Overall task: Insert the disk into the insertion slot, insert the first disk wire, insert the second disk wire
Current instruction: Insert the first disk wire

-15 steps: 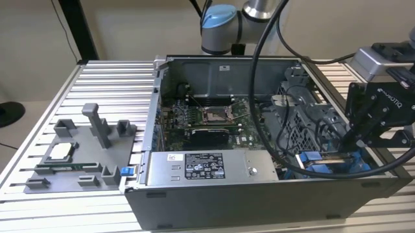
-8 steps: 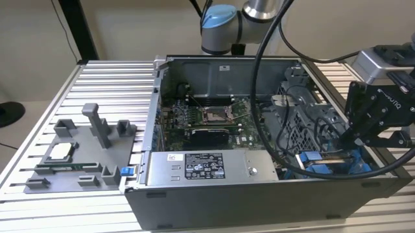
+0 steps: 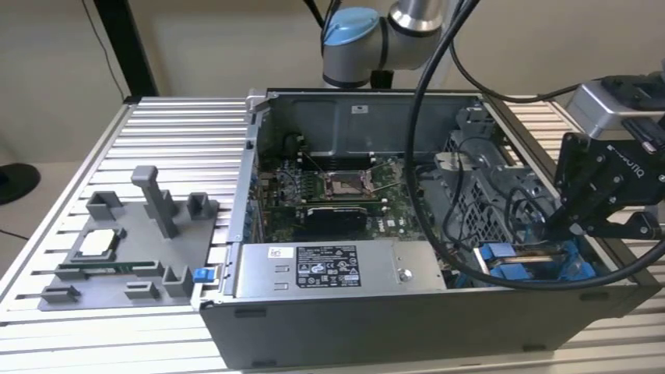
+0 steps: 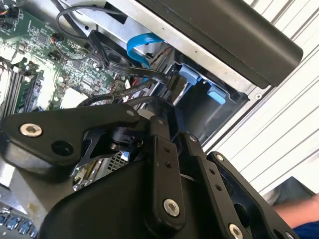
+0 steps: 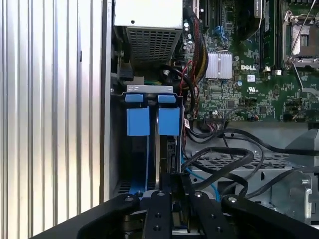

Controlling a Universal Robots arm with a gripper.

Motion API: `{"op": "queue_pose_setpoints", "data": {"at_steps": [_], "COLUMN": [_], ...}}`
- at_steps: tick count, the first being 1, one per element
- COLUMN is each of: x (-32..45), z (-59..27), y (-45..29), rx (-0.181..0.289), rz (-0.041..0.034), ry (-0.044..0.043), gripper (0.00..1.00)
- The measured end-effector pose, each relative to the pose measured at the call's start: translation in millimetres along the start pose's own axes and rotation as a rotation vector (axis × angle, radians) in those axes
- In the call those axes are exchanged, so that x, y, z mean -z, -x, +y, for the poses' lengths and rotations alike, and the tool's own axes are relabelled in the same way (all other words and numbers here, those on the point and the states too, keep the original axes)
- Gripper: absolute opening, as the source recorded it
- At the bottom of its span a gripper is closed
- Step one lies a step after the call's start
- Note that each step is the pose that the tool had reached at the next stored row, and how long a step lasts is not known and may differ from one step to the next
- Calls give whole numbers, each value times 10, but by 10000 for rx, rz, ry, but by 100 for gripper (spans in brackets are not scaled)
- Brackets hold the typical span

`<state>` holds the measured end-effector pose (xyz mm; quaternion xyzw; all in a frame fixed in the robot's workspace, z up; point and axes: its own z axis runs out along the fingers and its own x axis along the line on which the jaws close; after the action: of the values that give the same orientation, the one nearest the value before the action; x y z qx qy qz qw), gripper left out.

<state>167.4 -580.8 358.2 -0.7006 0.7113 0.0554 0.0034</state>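
The insertion slot (image 3: 488, 257) is the bay with blue rails in the computer case's front corner on the exterior view's right. The disk (image 5: 168, 121) sits inside it on edge, its two blue bracket tabs facing out. In both wrist views my gripper (image 5: 175, 185) hangs just over the bay, fingers drawn together on a black wire connector (image 4: 173, 82) with a black cable trailing from it. The connector is at the disk's open end; whether it touches the disk is hidden behind the fingers. In the exterior view the gripper (image 3: 564, 228) is above the bay.
Loose black and blue cables (image 5: 224, 159) loop beside the bay. The power-supply box (image 3: 327, 269) lies along the case's near long side in the exterior view, the motherboard (image 3: 332, 191) behind it. A grey fixture tray (image 3: 124, 249) lies at the exterior view's left. A person's sleeve (image 4: 301, 221) is near the table edge.
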Motion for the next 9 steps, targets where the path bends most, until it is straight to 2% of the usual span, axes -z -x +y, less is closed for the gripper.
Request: {"op": "queue_pose_setpoints", "data": {"at_steps": [9], "x": [-12], "z": [-23], "y": [-1], "rx": [2], "rz": [-5], "ry": [1], "gripper": [0]}}
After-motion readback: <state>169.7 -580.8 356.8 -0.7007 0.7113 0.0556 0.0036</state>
